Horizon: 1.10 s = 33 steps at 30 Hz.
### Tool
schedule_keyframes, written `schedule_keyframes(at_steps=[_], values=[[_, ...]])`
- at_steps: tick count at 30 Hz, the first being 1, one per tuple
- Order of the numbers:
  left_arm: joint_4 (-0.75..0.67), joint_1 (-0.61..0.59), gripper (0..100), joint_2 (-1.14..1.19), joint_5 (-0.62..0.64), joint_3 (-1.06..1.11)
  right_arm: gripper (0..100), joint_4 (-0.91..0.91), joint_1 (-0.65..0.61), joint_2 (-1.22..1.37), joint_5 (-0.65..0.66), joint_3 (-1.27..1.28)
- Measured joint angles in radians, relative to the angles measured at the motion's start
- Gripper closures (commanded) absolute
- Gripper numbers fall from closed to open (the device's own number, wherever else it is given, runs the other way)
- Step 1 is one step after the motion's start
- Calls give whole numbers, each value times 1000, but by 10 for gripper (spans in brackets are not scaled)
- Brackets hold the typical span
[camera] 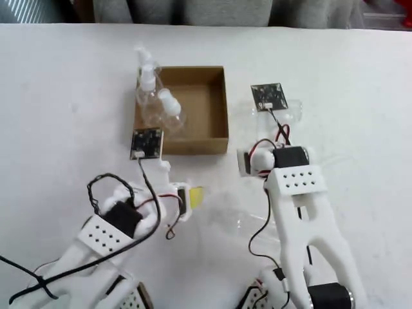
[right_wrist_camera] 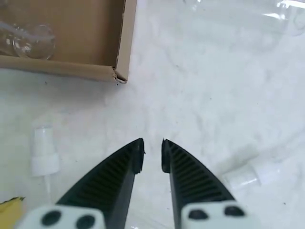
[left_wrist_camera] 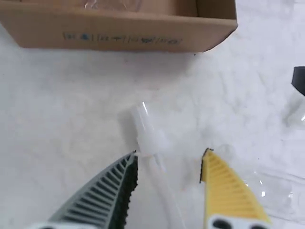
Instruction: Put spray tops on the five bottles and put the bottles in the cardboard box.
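Observation:
The cardboard box point(camera: 209, 138) sits mid-table, with clear bottles point(camera: 168, 106) carrying white spray tops at its left side. A loose white spray top point(left_wrist_camera: 147, 138) with its tube lies on the table just short of the box front point(left_wrist_camera: 119, 36). My left gripper point(left_wrist_camera: 169, 162) is open around it, grey finger on one side and yellow finger point(camera: 196, 196) on the other. My right gripper point(right_wrist_camera: 152, 155) hovers over bare table off the box corner point(right_wrist_camera: 119, 76), black fingers a narrow gap apart and holding nothing. The same spray top point(right_wrist_camera: 45, 155) lies beside it.
Clear bottles and another loose white spray top lie on the table right of the box: the top near my right gripper, one bottle farther off, and one point(left_wrist_camera: 281, 186) beside my left gripper. The right arm point(camera: 299, 206) stretches over them.

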Motion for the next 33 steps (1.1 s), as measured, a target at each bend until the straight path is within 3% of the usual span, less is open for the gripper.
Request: schedule_keyframes(at_steps=[19, 33], values=[[-29, 0, 778, 617, 66, -230, 957, -12, -3, 0, 0, 14], [-54, 0, 778, 677, 143, -292, 957, -12, -3, 0, 0, 14]])
